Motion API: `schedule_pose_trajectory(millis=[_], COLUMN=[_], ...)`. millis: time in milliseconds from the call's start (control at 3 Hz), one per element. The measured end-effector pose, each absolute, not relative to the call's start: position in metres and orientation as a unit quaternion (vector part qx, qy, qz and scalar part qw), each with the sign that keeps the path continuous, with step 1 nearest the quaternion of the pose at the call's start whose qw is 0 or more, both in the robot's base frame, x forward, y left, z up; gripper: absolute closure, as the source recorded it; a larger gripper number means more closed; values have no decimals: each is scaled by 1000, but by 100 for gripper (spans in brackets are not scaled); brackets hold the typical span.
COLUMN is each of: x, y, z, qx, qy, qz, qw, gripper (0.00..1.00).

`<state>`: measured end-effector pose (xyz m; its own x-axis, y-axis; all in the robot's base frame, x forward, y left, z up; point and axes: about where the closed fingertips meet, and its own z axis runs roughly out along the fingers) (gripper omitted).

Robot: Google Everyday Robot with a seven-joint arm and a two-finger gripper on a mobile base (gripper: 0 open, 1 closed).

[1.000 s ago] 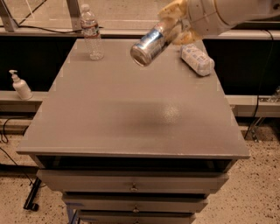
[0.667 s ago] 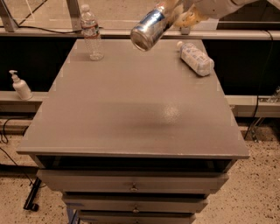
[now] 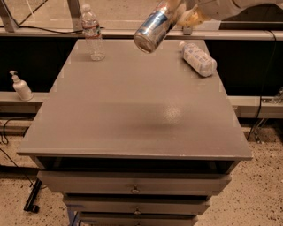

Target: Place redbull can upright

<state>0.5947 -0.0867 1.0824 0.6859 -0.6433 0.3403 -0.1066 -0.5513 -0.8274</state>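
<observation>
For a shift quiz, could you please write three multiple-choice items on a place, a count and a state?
1. Where is the can? A in the gripper, above the table; B standing on the table; C lying on the table.
2. How many bottles are on the table? A one; B two; C four.
3. The white bottle is: A upright; B hanging; C on its side.
Key: 1 A, held tilted in the air; 2 B, water bottle plus the white one; 3 C, it lies flat.
</observation>
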Motion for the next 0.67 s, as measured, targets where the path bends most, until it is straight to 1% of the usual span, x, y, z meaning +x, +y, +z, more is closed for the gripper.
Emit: schedule_pose_trajectory(millis=[333, 667], x=[609, 626], y=[-97, -84], z=[1092, 1097], qx=[-777, -754], qy=[198, 125], qz=[-353, -362], qw=[481, 534], gripper=[100, 100])
